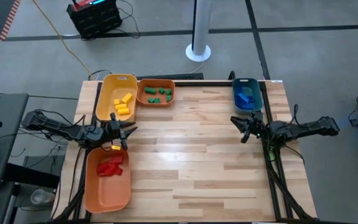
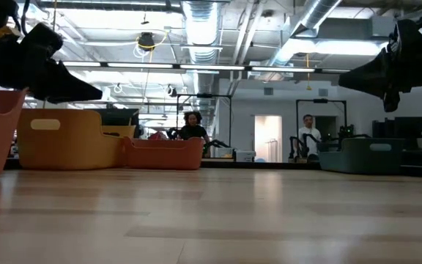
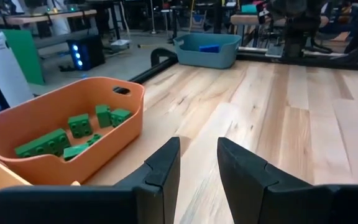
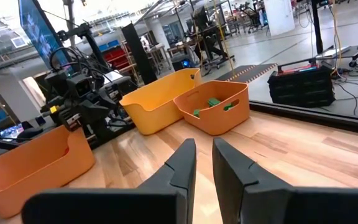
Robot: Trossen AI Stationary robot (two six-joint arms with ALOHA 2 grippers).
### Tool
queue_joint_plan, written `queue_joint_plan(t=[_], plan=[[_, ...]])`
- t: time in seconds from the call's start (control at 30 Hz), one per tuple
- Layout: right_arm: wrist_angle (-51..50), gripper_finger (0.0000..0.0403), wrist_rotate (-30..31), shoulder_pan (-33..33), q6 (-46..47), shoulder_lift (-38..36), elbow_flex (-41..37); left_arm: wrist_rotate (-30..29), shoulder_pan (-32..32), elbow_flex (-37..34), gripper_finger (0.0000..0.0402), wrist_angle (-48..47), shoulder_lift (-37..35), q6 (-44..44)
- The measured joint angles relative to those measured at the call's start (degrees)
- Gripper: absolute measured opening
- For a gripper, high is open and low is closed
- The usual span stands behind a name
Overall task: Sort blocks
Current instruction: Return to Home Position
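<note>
The blocks lie sorted in bins. Red blocks [image 1: 110, 167] are in the large orange bin [image 1: 107, 196] at the near left. Yellow blocks [image 1: 123, 106] are in the yellow bin [image 1: 102, 99]. Green blocks [image 1: 157, 93] [image 3: 73, 134] are in the small orange bin [image 1: 139, 94] at the far left. Blue blocks [image 1: 246, 98] are in the teal bin [image 1: 261, 93] at the far right. My left gripper [image 1: 120, 129] [image 3: 197, 152] hovers slightly open between the yellow and the large orange bin. My right gripper [image 1: 244, 127] [image 4: 204, 152] hovers slightly open just on the near side of the teal bin. Neither holds anything.
Bare wooden table top [image 1: 191, 155] stretches between the two arms. A white pole base [image 1: 197, 51] and a black case [image 1: 95, 17] stand on the floor beyond the far edge. Two people [image 2: 191, 125] [image 2: 308, 128] show far back in the room.
</note>
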Motion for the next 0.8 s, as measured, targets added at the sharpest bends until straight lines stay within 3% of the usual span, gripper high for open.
queue_joint_plan(t=[0.8], plan=[[-0.04, 0.0065, 0.0, 0.02, 0.0, 0.0, -0.02, -0.02, 0.0, 0.0, 0.01, -0.13, -0.06, 3.64]])
